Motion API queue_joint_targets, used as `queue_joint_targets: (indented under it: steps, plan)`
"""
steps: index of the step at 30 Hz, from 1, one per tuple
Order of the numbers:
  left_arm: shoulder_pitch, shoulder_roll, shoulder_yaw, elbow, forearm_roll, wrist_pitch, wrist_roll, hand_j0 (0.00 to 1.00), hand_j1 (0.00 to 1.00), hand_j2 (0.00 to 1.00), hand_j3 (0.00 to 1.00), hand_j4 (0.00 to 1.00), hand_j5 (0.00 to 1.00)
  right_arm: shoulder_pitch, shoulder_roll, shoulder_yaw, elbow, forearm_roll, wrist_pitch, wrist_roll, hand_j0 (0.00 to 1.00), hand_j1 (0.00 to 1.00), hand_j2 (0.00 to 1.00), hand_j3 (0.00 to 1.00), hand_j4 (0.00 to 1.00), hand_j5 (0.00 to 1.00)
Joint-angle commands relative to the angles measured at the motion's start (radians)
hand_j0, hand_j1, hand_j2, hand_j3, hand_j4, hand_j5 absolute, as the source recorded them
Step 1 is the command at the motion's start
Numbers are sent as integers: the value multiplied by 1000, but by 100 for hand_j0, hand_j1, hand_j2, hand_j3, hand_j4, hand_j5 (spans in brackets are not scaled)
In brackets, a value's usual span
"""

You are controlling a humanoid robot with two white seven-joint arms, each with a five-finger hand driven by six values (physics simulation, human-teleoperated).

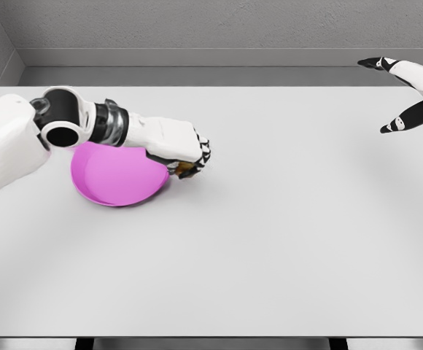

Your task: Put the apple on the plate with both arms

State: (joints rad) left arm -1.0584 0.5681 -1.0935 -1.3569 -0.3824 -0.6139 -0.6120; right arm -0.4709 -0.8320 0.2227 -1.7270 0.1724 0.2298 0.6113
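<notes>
A pink plate (113, 179) lies on the left part of the white table (270, 233). My left arm reaches across the plate's far rim, and my left hand (189, 154) sits at the plate's right edge, fingers curled around a small brownish object (186, 170) that is mostly hidden; it looks like the apple. That object rests at the plate's right rim, partly over the table. My right hand (408, 95) hovers at the far right, above the table's back corner, with fingers spread and nothing in it.
A grey wall runs behind the table. The table's front edge lies near the bottom of the view.
</notes>
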Motion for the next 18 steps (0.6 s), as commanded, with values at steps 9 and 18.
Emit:
queue_joint_targets:
  steps: [9, 18]
  plan:
    - [18, 96, 33, 13, -9, 3, 1, 17, 17, 17, 17, 17, 17, 0, -1, 0, -2, -1, -1, 0, 100, 100, 100, 100, 100, 100]
    - [31, 98, 32, 47, -23, 3, 1, 100, 100, 100, 100, 100, 100, 0, -1, 0, 0, -1, -1, 0, 100, 100, 100, 100, 100, 100]
